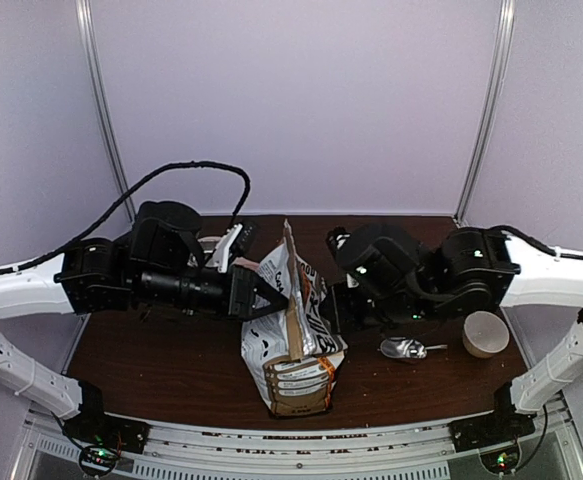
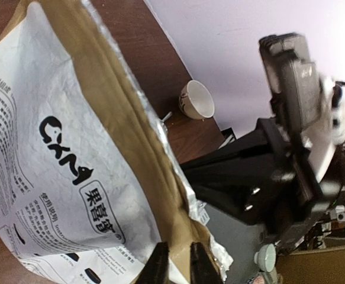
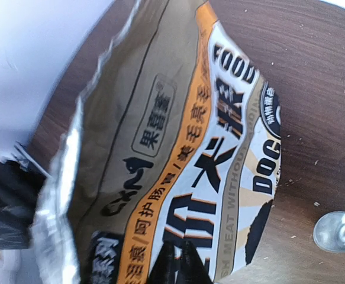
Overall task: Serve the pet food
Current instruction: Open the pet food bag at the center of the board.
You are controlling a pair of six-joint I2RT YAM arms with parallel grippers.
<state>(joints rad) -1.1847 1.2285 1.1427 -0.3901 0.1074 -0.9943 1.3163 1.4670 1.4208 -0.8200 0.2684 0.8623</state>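
Observation:
The pet food bag point(image 1: 291, 345), white with grey and orange print, stands upright at the table's middle; the pet food itself is hidden inside. My left gripper point(image 1: 263, 297) reaches in from the left. In the left wrist view the left gripper point(image 2: 178, 261) has its fingers close together on the brown strip at the top of the bag point(image 2: 60, 148). My right gripper point(image 1: 333, 305) meets the bag from the right. In the right wrist view the right gripper point(image 3: 179, 255) is shut, pinching the printed face of the bag point(image 3: 219, 118).
A shiny metal scoop point(image 1: 403, 348) lies on the brown table point(image 1: 171, 365) right of the bag; the scoop point(image 3: 338, 231) also shows in the right wrist view. A beige cup point(image 1: 485, 334) stands further right. Both arms crowd the bag's sides.

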